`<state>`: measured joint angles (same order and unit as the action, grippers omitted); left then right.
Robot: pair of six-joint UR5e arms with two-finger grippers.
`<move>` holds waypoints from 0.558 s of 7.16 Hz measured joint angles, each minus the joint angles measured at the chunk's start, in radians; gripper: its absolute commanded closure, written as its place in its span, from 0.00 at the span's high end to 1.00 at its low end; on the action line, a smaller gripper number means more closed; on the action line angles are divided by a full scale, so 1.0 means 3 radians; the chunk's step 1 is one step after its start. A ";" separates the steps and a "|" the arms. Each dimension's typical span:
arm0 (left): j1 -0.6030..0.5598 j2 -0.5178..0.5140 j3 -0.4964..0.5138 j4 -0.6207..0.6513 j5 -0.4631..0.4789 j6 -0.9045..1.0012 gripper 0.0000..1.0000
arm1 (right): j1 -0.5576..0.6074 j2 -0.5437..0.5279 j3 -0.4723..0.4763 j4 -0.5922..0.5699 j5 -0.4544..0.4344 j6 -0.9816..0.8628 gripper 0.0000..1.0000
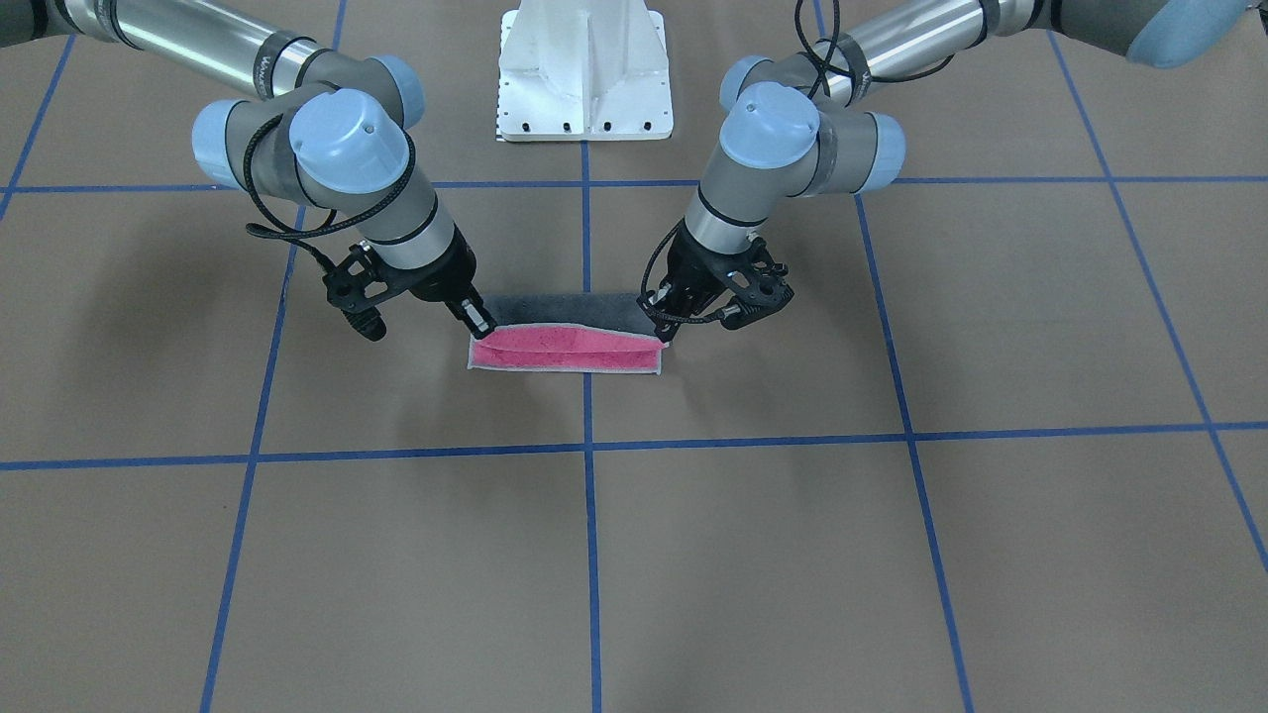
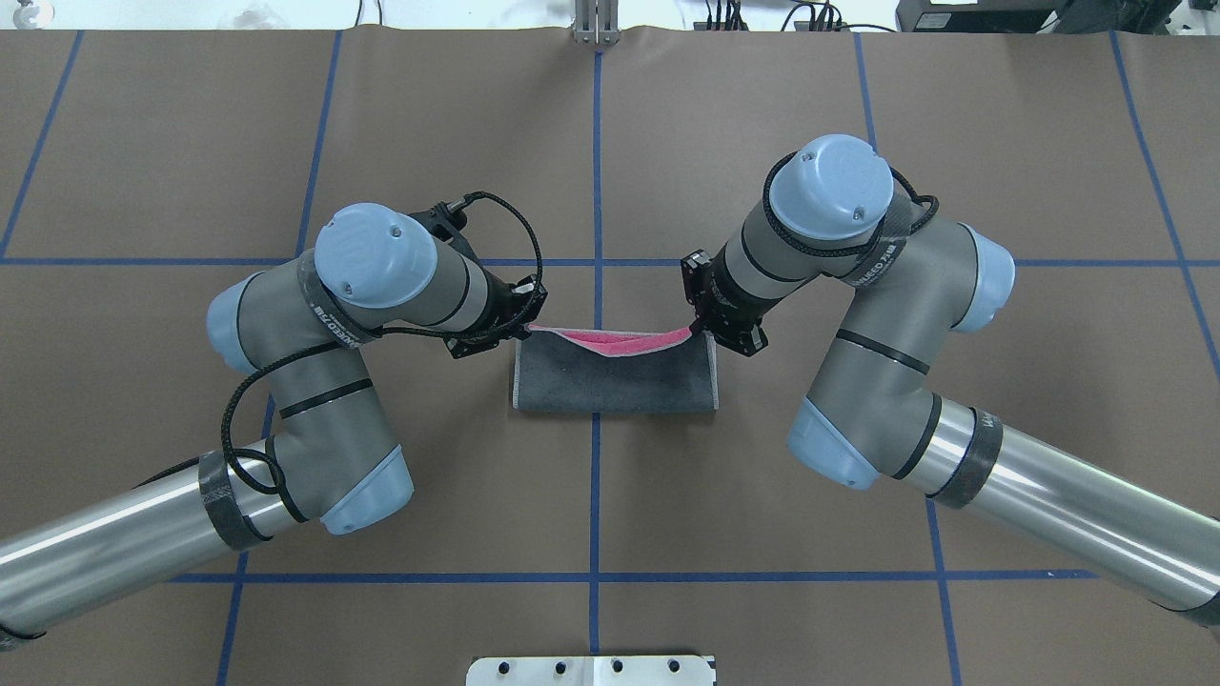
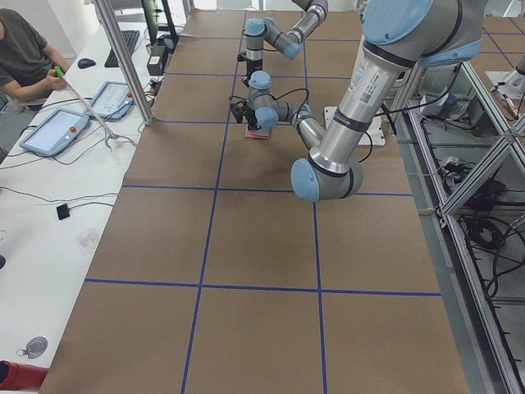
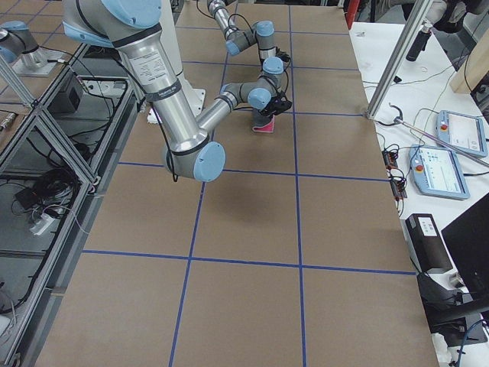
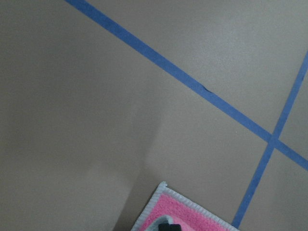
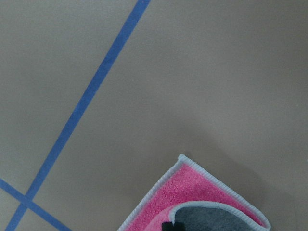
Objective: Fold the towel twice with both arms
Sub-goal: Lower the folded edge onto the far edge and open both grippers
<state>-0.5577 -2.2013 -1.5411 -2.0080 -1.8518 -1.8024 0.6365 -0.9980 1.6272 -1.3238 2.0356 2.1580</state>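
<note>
The towel (image 2: 615, 378) lies at the table's middle, half folded: its dark grey face (image 1: 555, 309) arches over the pink face (image 1: 565, 349), and a pink strip still shows along the far edge. My left gripper (image 2: 527, 329) is shut on the left corner of the raised grey edge. The right gripper (image 2: 694, 330) is shut on the right corner. Both hold that edge just above the pink layer. The left wrist view shows a pink corner (image 5: 190, 211) with pale edging. The right wrist view has the grey flap (image 6: 211, 219) over pink.
The white bolted pedestal (image 1: 584, 79) stands at the robot's side of the table. Blue tape lines (image 2: 597, 191) cross the brown table cover. A side bench with tablets (image 3: 57, 130) and a seated person (image 3: 25, 53) runs along the far side.
</note>
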 measured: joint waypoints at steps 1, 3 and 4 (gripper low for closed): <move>-0.0003 -0.0003 0.0014 0.0000 0.0001 0.0000 0.31 | 0.0000 0.0000 -0.0002 0.0000 0.0000 -0.0002 0.26; -0.0010 -0.0006 0.0034 -0.0003 0.0001 0.0001 0.66 | 0.0003 0.0000 -0.0014 0.0000 0.0000 -0.0004 0.34; -0.0018 -0.0008 0.0053 -0.0023 0.0001 0.0002 0.71 | 0.0004 0.0006 -0.0020 0.0000 -0.0001 -0.0003 0.57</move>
<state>-0.5631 -2.2037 -1.5252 -2.0148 -1.8515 -1.8018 0.6378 -0.9963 1.6211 -1.3238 2.0353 2.1571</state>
